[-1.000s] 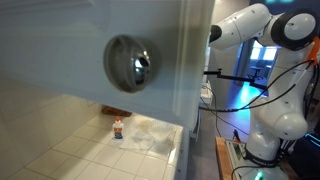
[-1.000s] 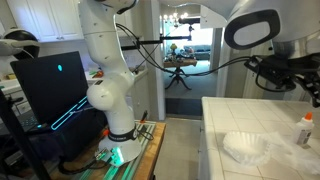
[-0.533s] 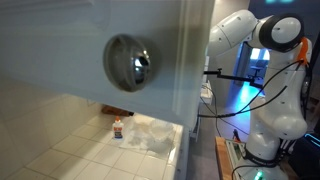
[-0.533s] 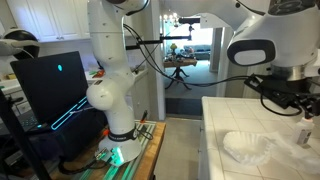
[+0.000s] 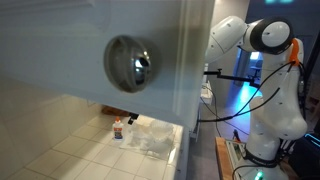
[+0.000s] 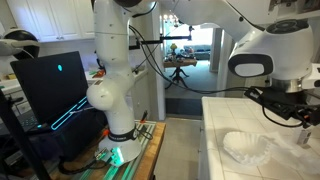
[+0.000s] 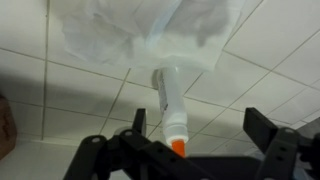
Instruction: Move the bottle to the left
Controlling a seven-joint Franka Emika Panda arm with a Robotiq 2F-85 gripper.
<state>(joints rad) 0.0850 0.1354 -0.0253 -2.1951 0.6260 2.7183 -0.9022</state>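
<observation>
A white bottle with an orange cap [image 7: 168,100] stands on the tiled counter. In the wrist view it sits between my gripper's [image 7: 198,126] two dark fingers, closer to the left one, and neither finger touches it. The gripper is open. In an exterior view the bottle [image 5: 118,129] stands under the cabinet, with a dark fingertip just beside it. In an exterior view the gripper [image 6: 299,113] hangs over the counter's far end and the bottle [image 6: 304,137] is mostly hidden behind it.
A crumpled white plastic bag [image 7: 150,35] lies right beside the bottle, seen in both exterior views [image 5: 152,139] [image 6: 246,147]. A brown object [image 7: 5,125] sits at the edge. A cabinet door with a round knob [image 5: 132,63] hangs above the counter.
The arm has come down over the counter and the gripper is now above the bottle. The bottle and the bag have not moved.
</observation>
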